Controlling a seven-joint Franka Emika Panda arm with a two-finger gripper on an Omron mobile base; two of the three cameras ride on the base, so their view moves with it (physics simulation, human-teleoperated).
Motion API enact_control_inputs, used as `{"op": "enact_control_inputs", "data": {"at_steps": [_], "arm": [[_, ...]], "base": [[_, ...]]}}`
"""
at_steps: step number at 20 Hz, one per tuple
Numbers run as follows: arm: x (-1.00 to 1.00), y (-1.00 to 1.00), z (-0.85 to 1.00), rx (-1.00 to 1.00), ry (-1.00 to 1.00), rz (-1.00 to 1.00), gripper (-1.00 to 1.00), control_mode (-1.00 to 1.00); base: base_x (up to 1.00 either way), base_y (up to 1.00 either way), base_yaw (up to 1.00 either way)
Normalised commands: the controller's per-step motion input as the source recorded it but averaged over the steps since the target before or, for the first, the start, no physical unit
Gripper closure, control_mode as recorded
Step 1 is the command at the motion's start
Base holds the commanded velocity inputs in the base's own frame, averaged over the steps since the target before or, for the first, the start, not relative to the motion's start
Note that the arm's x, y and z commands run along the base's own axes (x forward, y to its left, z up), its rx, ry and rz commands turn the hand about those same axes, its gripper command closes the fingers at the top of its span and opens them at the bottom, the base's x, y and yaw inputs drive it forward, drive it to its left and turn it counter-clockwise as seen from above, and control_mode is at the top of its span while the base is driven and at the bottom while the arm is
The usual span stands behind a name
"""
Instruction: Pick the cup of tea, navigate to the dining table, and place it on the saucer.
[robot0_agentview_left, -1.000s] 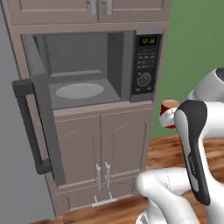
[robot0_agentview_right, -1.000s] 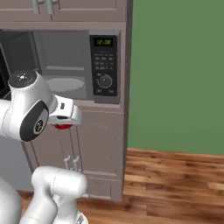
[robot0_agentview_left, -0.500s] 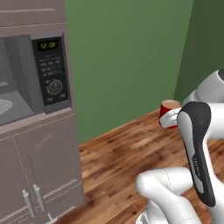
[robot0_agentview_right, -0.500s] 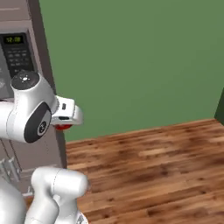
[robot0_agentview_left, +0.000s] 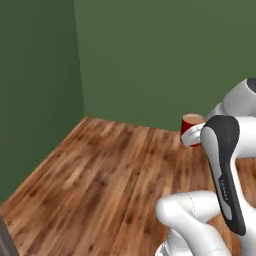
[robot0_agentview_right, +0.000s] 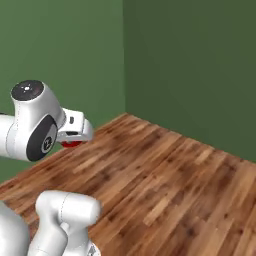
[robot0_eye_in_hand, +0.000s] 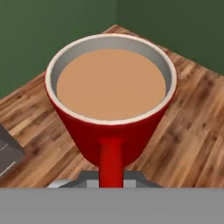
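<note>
Right now the hand (robot0_eye_in_hand: 111, 181) grips the cup of tea (robot0_eye_in_hand: 111, 98) by its handle, upright above the wooden floor (robot0_agentview_left: 105, 185).

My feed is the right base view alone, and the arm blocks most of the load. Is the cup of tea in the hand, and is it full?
Observer: Yes. The hand view shows the cup of tea upright, brown liquid near its pale rim, its handle pointing toward the camera.
Operator: Anything close ahead?
Observer: The left base view shows the red cup held above bare wooden floor, with green walls meeting at a corner beyond.
Operator: Dining table or saucer nearby?
Observer: I cannot point to either; the views give floor and walls.
</note>
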Motion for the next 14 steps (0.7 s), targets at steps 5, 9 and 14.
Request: {"op": "enact_control_inputs", "data": {"at_steps": [5, 9, 14], "arm": [[0.0, 0.0, 0.0, 0.0, 0.0, 0.0, 1.0, 1.0], [0.0, 0.0, 0.0, 0.0, 0.0, 0.0, 1.0, 1.0], [0.0, 0.0, 0.0, 0.0, 0.0, 0.0, 1.0, 1.0]], "base": [[0.01, 0.0, -0.97], [0.0, 0.0, -0.97], [0.0, 0.0, -0.97]]}}
